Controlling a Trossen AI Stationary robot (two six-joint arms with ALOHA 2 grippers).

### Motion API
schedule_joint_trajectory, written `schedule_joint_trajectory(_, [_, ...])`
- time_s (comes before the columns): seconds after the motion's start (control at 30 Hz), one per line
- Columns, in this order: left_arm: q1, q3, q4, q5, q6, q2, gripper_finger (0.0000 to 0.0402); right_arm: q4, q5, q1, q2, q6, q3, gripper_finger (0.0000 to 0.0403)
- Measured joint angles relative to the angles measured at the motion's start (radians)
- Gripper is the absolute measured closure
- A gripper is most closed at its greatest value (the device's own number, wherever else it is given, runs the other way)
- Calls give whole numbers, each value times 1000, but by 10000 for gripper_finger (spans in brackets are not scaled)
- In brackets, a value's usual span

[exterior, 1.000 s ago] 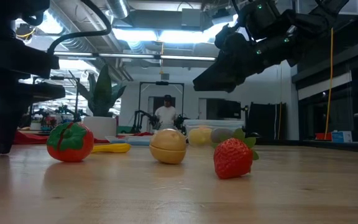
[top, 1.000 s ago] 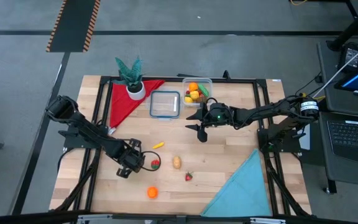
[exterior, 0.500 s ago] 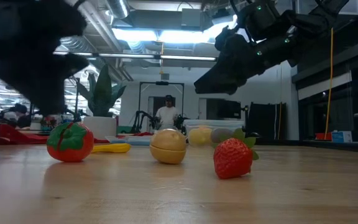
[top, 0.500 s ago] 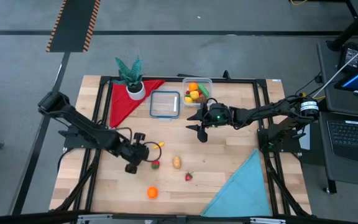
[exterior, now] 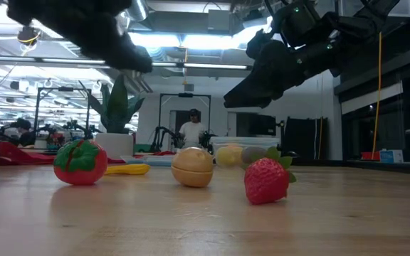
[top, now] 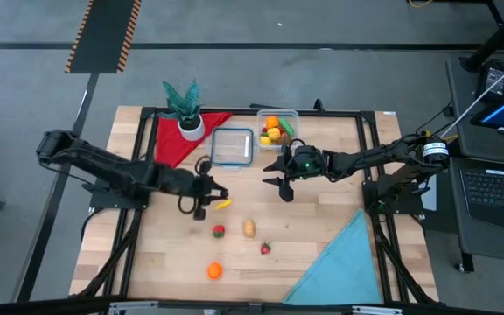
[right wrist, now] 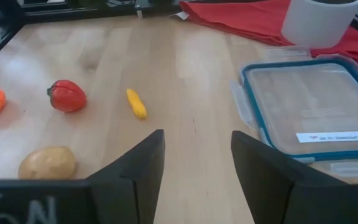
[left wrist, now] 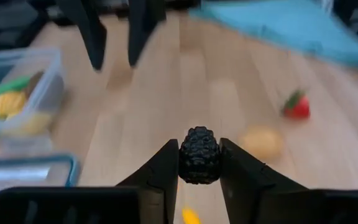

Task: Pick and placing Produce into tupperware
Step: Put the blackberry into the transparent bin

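Note:
The clear tupperware stands at the table's far middle with several pieces of produce in it. My left gripper hovers above the table left of centre, shut on a small black bumpy fruit. Loose produce lies on the wood: a yellow piece, a red tomato, a potato, a strawberry and an orange. My right gripper hangs open above the table just in front of the tupperware, with nothing between its fingers. My left gripper pinches the black bumpy fruit by its two opposite sides between the two fingers, near their free ends. The fingers slant down toward the table's right side. The fruit is lifted clear of the table.
A flat clear lid with a blue rim lies left of the tupperware. A potted plant stands on a red cloth at the far left. A blue cloth covers the near right corner. A person stands in the room beyond.
My left gripper has risen from beside the tomato and gone toward the table's far edge and a little right, tipping from pointing down to nearly level, with the black fruit in it. The tomato has stayed in place.

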Motion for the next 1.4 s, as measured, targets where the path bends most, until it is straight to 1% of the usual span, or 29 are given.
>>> schedule_joint_trajectory(0.17, [117,-90,285,167,12,7,319,0,0,0,0,-4,0,215])
schedule_joint_trajectory(0.27, [170,-131,383,224,3,10,311,-2,1,0,0,-5,0,215])
schedule_joint_trajectory(0.37, [211,-144,413,230,-18,9,305,-6,1,-1,5,-11,0,215])
schedule_joint_trajectory(0.57, [253,-152,430,256,-40,10,319,26,13,2,5,-262,0,215])
schedule_joint_trajectory(0.73, [281,-152,445,255,-40,10,317,95,132,26,5,-371,2,213])
schedule_joint_trajectory(0.83, [297,-152,446,255,-40,10,307,95,151,31,5,-421,18,203])
schedule_joint_trajectory(0.93, [318,-152,468,269,-40,19,310,96,151,32,5,-455,38,187])
schedule_joint_trajectory(1.0, [336,-152,513,314,-41,43,318,98,153,32,5,-520,52,176])
schedule_joint_trajectory(1.1, [361,-151,620,374,-64,100,319,115,153,35,5,-611,72,165])
schedule_joint_trajectory(1.33, [423,-152,804,432,-139,251,305,132,155,64,5,-783,92,163])
schedule_joint_trajectory(1.4, [441,-152,864,451,-158,286,307,134,173,76,5,-824,92,163])
